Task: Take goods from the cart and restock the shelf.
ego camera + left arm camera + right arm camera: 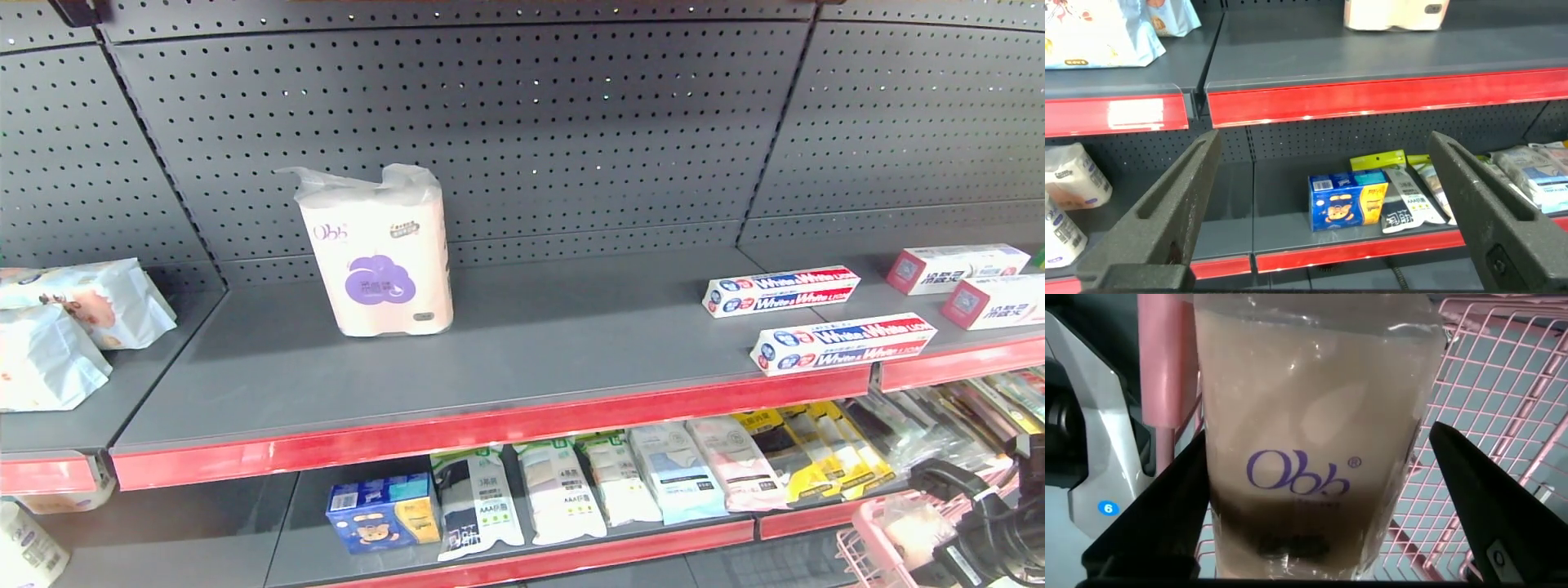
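Plainly, we see the right gripper wide around a tissue pack in the pink cart, contact unclear; the left gripper gapes empty.

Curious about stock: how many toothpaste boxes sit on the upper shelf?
4. Rear blue-and-red box and front blue-and-red box right of the tissue pack; rear pink box and front pink box farther right. More may hide off-frame.

A dark grey perforated metal back panel spans from nine to three o'clock, split by upright seams at ten and two. Toward six o'clock, the flat grey metal shelf carries a glossy red front strip.
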### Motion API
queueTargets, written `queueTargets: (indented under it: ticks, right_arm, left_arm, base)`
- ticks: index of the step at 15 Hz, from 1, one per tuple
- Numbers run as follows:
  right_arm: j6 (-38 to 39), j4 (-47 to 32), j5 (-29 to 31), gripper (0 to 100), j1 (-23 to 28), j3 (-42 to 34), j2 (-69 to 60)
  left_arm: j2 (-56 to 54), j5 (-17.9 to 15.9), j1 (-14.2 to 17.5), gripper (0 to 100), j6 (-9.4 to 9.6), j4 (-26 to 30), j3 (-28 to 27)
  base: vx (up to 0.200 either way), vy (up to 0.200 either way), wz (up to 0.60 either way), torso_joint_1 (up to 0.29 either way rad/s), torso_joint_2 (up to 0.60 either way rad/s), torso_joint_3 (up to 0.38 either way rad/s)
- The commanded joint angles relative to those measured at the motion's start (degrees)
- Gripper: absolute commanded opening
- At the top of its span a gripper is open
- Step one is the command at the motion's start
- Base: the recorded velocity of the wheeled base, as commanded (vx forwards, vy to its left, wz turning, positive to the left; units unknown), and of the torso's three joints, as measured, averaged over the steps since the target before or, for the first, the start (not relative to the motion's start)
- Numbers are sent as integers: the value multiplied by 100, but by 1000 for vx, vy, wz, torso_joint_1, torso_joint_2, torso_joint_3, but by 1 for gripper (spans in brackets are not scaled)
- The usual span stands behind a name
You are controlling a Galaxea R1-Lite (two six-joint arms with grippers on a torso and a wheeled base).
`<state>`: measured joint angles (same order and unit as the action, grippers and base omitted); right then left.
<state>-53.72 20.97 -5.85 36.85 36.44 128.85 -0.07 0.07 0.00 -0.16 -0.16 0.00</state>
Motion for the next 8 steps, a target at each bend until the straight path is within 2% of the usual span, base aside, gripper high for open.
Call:
queueTargets:
  ticks: [1,8]
  right_arm:
    - [-15,-5,-13,100,-3,30,26]
    - [2,-260,-136,100,173,30,26]
  left_arm:
    - [7,1,0,100,-2,-2,0]
    - [7,1,0,100,-2,-2,0]
  base:
    - [0,0,0,0,0,0]
    - [0,0,0,0,0,0]
